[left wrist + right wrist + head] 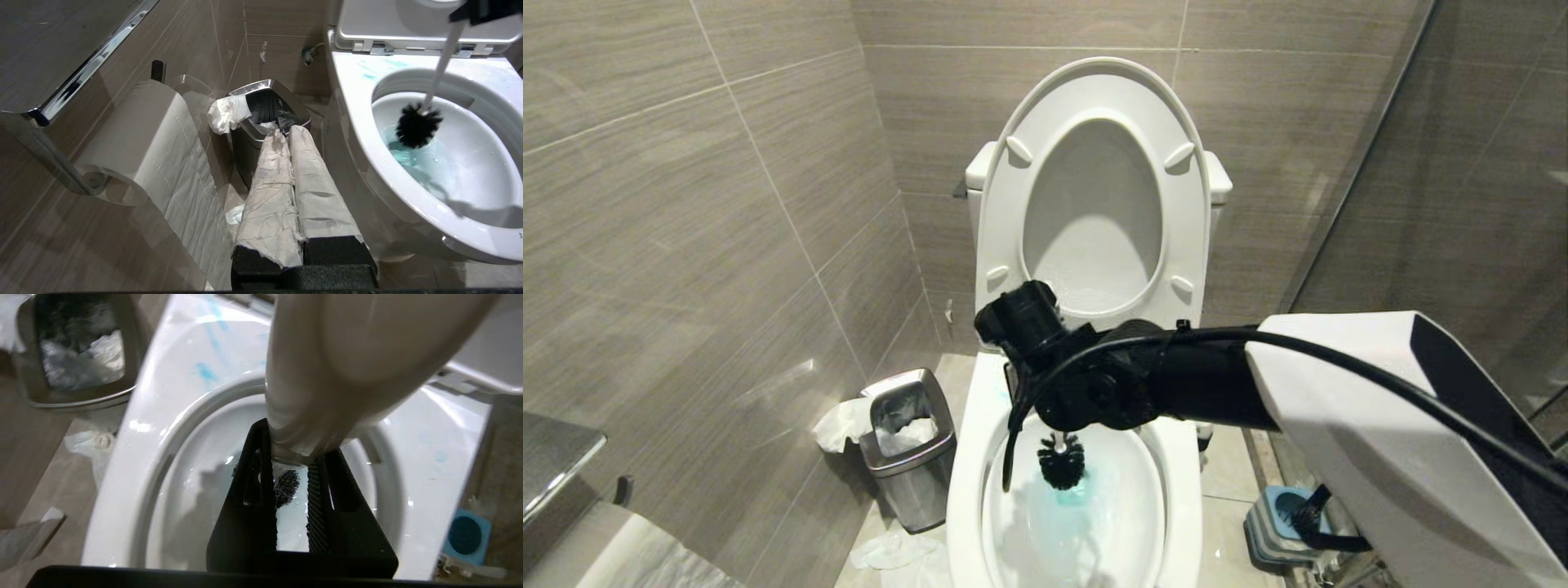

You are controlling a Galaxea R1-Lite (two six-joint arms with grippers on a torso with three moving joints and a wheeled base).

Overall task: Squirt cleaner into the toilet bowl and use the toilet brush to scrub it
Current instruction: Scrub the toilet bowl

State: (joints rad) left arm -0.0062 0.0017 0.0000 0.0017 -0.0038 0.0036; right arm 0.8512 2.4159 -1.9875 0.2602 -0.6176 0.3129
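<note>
The right gripper (292,473) is reaching over the toilet bowl (968,498), its fingers clamped on the handle of the toilet brush (1061,461) so the black head is hanging low above the blue-tinted water, seemingly for scrubbing. The left gripper (292,134), fingers pressed together, is idling near the waste bin (245,143), left of the bowl.

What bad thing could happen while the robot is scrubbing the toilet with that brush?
Blue water could splash out: the toilet brush has its bristles right at the blue cleaner pooled in the toilet bowl, and blue streaks already mark the rim.

The brush might slip or twist, since the right gripper pinches only a short stretch of the long handle.

The arm hangs low over the bowl, so it could bump the raised seat.
</note>
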